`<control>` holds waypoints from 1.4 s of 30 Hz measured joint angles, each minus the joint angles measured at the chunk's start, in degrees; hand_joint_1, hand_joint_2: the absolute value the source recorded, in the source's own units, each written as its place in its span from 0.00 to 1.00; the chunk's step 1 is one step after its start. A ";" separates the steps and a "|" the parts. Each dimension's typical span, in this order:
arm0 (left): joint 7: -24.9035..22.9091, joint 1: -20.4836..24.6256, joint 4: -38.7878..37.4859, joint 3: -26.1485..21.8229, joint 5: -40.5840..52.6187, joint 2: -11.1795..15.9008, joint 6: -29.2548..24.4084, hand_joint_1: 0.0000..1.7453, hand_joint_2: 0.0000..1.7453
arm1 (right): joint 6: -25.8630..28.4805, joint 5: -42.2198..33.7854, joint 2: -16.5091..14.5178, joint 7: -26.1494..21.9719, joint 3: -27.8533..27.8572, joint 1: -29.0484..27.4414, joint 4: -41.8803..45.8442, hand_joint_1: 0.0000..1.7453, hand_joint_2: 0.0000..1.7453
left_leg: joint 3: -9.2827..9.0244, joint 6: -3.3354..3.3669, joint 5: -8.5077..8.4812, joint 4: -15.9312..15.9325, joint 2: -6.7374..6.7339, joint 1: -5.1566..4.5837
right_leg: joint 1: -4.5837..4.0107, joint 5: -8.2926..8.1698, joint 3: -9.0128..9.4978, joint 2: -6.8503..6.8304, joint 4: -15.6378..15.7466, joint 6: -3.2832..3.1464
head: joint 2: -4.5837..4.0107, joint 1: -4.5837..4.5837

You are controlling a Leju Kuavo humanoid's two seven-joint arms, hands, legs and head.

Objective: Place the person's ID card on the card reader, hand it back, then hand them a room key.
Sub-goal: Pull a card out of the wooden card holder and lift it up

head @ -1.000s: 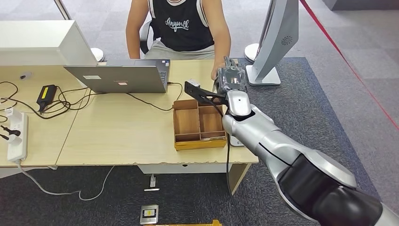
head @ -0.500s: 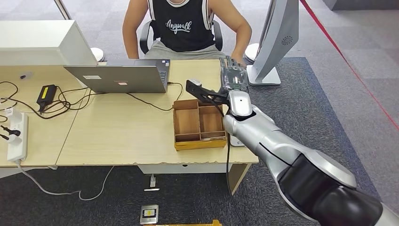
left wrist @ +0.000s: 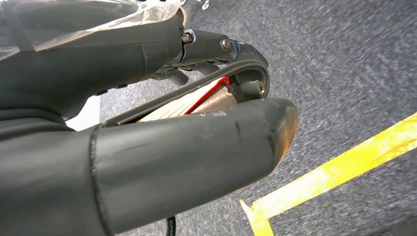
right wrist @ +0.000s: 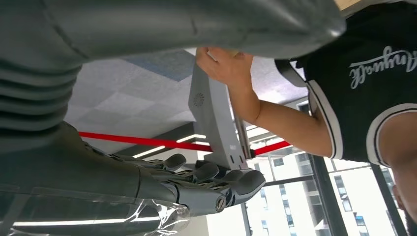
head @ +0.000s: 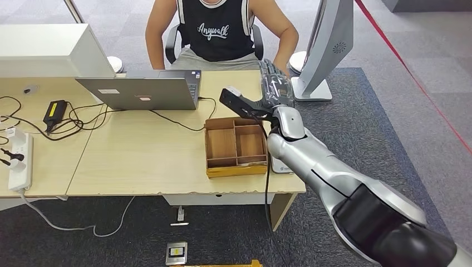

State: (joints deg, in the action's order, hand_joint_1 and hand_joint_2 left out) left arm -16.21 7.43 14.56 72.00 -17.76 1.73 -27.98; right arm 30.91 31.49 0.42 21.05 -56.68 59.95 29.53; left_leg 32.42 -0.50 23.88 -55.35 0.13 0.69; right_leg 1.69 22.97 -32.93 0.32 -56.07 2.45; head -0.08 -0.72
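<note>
Head view: right hand (head: 276, 88) is stretched out upper-center of frame, past the far edge of the table (head: 139, 161), pointing at the seated person (head: 217, 30). Fingers look extended and fairly straight, and I can't spot any card in them. In the right wrist view the fingers (right wrist: 216, 174) are loosely curled w/ nothing visible between them, so prob empty, but not 100% sure. Can't find the ID card or a room key anywhere tbh. Card reader could be the pale thing (head: 281, 166) half hidden under the forearm, lower right of the wooden tray (head: 235, 146), can't confirm. Person's hand (head: 280, 65) sits right by the fingers at the table's far corner.

My guess on progress: some handover stage w/ the person, can't say which; key step maybe still left.

Left hand (left wrist: 147, 147) hangs over carpet, fingers open, something w/ a red edge visible behind the thumb, can't tell what it is.

Room-wise: tray is right under the arm, laptop (head: 142, 89) to the left, white monitor stand (head: 311, 83) close on the right of the hand, so tight there. Open table center-left.
</note>
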 joint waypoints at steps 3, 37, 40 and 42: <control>0.03 -0.47 0.00 -0.14 -0.25 0.00 -0.14 0.00 0.00 | -0.17 -0.11 1.42 -1.25 0.69 -2.90 4.78 0.00 0.25 | -0.01 0.00 0.02 0.00 0.00 0.01 | -0.01 0.02 0.01 0.00 0.01 -0.01 | 0.00 -0.01; -0.38 -0.62 0.00 -0.37 -0.14 0.50 -0.15 0.00 0.00 | -3.78 3.57 8.46 -0.74 0.96 -20.18 24.17 0.00 1.00 | -0.01 -0.04 0.05 0.01 0.00 0.01 | -0.01 0.04 0.02 0.00 0.02 -0.03 | -0.01 0.04; -0.39 -0.63 0.00 -0.37 -0.14 0.50 -0.15 0.00 0.00 | -3.80 3.57 8.46 -0.75 0.70 -20.29 24.03 0.00 1.00 | 0.00 -0.04 0.05 0.01 0.00 0.01 | -0.01 0.04 0.02 0.00 0.02 -0.03 | -0.01 0.04; -0.38 -0.63 0.00 -0.37 -0.14 0.50 -0.15 0.00 0.00 | -3.81 3.57 8.46 -0.75 0.61 -20.34 24.02 0.00 1.00 | 0.00 -0.04 0.05 0.01 0.00 0.01 | -0.01 0.04 0.02 0.00 0.02 -0.03 | -0.01 0.04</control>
State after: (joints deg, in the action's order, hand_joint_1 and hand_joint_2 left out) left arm -16.59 6.81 14.56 71.63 -17.90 2.23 -28.13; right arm 27.10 35.06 8.87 20.31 -56.07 39.61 53.55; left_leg 32.41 -0.55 23.94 -55.33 0.13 0.70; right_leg 1.68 23.01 -32.91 0.32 -56.06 2.42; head -0.09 -0.68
